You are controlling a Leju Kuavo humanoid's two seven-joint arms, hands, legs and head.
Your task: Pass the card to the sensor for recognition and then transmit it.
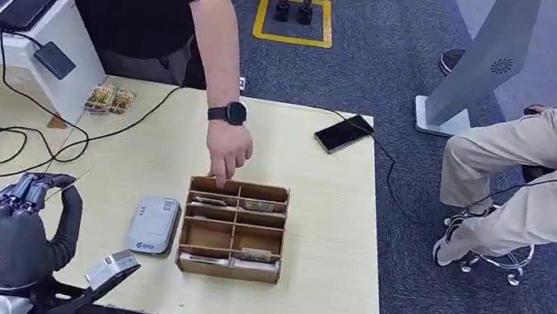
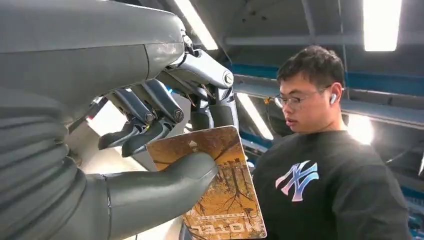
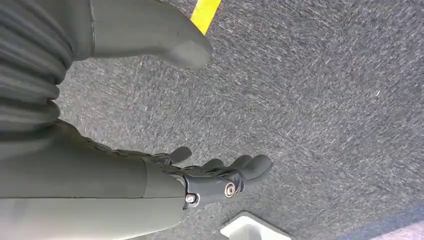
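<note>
My left hand (image 1: 24,219) is raised over the table's near left part, fingers up. In the left wrist view it (image 2: 150,135) pinches an orange-brown hotel card (image 2: 220,195) between thumb and fingers. From the head view the card (image 1: 63,179) shows only as a thin edge above the fingers. The grey card sensor (image 1: 153,224) lies flat on the table, to the right of my left hand. My right hand (image 3: 220,175) hangs over grey carpet with its fingers apart and nothing in them.
A cardboard divider box (image 1: 233,229) with cards in its slots stands right of the sensor; a person's hand (image 1: 226,149) reaches into its far edge. Black cables (image 1: 11,138) lie at the left, a phone (image 1: 344,133) at the far right. A seated person (image 1: 538,179) is beside the table.
</note>
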